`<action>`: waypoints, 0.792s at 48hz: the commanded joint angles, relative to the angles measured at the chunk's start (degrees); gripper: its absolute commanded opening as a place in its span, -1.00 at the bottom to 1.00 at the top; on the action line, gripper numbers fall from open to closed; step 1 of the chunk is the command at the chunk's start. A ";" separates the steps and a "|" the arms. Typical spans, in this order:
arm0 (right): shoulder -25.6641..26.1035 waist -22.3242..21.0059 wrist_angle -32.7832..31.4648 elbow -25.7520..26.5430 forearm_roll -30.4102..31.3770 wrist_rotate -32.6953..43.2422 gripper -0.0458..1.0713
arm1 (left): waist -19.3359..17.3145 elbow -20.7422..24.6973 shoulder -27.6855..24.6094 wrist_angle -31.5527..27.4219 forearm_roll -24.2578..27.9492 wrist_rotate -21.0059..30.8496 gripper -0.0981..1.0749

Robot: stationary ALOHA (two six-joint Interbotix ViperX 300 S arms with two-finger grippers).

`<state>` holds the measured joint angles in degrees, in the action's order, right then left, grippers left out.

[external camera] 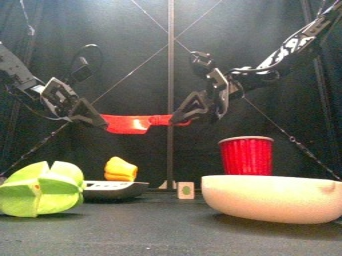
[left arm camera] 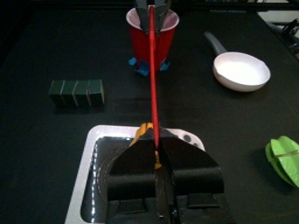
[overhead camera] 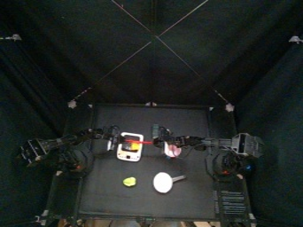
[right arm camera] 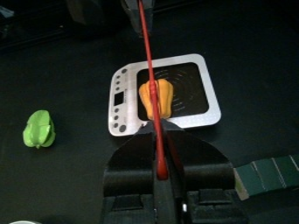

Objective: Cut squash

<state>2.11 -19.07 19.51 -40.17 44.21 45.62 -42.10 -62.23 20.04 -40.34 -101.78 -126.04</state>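
Meanwhile both grippers (external camera: 110, 122) (external camera: 178, 117) clamp a red knife (external camera: 134, 123) above the orange-yellow squash (right arm camera: 156, 94).

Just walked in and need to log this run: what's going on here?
Both grippers, left and right, hold a red knife by its ends, level in the air above the table. The yellow squash sits uncut on the white cooktop right below the blade. A red cup, white dish and yellow-green lump stand nearby.

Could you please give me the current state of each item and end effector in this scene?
Squash: whole, uncut, resting on the cooktop.
Red knife: held level in the air between both arms.
Left end effector: shut on the knife.
Right end effector: shut on the knife.
Red cup: upright.
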 commanded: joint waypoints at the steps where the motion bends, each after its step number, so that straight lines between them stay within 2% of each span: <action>1: -0.88 0.00 -0.97 1.85 -0.18 0.18 -0.53 | 0.26 0.53 -0.79 0.79 -0.26 -0.09 -0.35; 13: -4.75 0.00 -4.83 4.31 -0.09 0.26 -0.53 | 0.53 1.32 -5.10 2.64 -0.62 -0.09 -0.35; 23: -5.63 -0.09 -6.50 5.10 -0.18 0.44 -0.53 | 0.53 2.11 -8.35 2.99 -1.14 -0.09 -0.35; 38: -5.10 0.09 -6.59 5.10 -0.18 0.44 -0.53 | 0.62 1.49 -6.50 2.72 -1.14 -0.09 -0.35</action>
<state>-4.57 -18.90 12.74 -36.65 44.21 45.79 -41.75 -61.61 12.13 -37.18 -102.48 -126.30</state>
